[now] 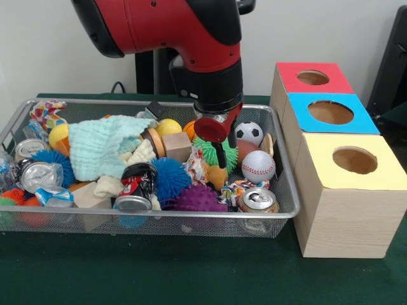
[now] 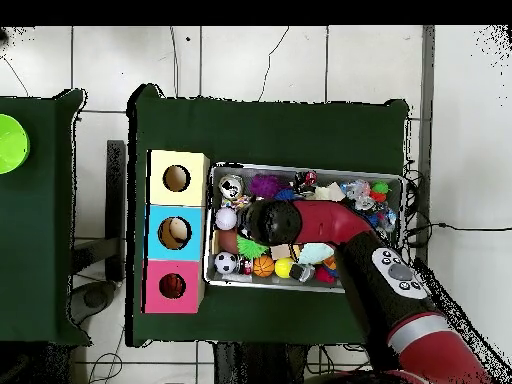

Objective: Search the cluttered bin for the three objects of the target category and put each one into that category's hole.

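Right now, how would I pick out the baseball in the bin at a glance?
Start at the yellow-topped box in the front view, then look into the wire bin beside it. The baseball sits near that end, in front of the soccer ball and behind a silver can; it alone is white with red stitching.
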